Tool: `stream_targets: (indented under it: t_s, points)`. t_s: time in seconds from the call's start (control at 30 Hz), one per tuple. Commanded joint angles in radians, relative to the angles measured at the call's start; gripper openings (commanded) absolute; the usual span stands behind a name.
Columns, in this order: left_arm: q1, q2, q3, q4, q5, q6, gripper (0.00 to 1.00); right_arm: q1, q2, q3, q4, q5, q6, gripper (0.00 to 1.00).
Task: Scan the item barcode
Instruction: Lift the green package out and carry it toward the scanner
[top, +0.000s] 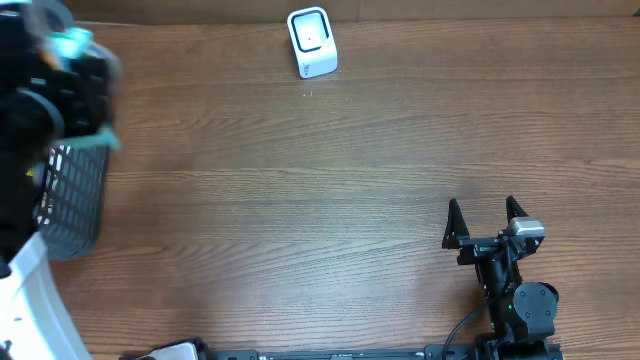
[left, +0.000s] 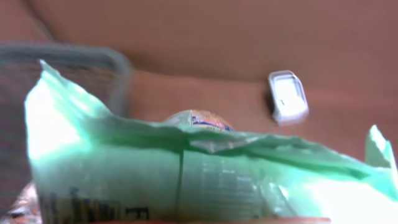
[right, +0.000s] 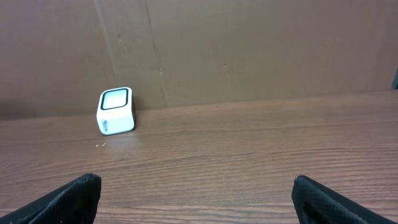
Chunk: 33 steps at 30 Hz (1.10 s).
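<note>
Packet (left: 186, 180): green, clamped in left gripper (top: 80, 85), upper left, over grey basket (top: 75, 200).
Right gripper (top: 485, 222): jaws wide, empty, lower right.
Scanner (top: 312, 42): top centre.

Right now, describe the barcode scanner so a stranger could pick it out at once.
Start at the wooden table and follow it to its far edge, by the cardboard wall. There a small scanner stands alone. It is a white box with a dark-framed window, unlike the grey mesh basket at the left.

Black right arm (top: 512, 295), silver wrist block (top: 522, 229)
</note>
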Motion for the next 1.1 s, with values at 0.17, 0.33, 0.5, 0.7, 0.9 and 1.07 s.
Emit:
stream_targets:
  t_s: [0.17, 0.33, 0.5, 0.7, 0.9, 1.07]
  points:
    - [-0.277, 0.072, 0.016, -0.142, 0.003, -0.021, 0.35, -0.001, -0.01, -0.011, 0.002, 0.002, -0.004, 1.0]
    - [-0.436, 0.154, 0.016, -0.207, 0.001, -0.031, 0.35, -0.001, -0.01, -0.011, 0.002, 0.002, -0.004, 1.0]
    - [-0.582, 0.257, 0.016, -0.213, 0.0, -0.051, 0.36, -0.001, -0.01, -0.011, 0.002, 0.002, -0.004, 1.0]
    - [-0.727, 0.395, 0.016, -0.21, 0.0, -0.059, 0.35, -0.001, -0.01, -0.011, 0.002, 0.002, -0.004, 1.0]
    - [-0.85, 0.535, 0.016, -0.164, -0.003, -0.09, 0.35, -0.001, -0.01, -0.011, 0.002, 0.002, -0.004, 1.0]
    - [-0.944, 0.635, 0.016, -0.096, -0.064, -0.112, 0.36, -0.001, -0.01, -0.011, 0.002, 0.002, -0.004, 1.0]
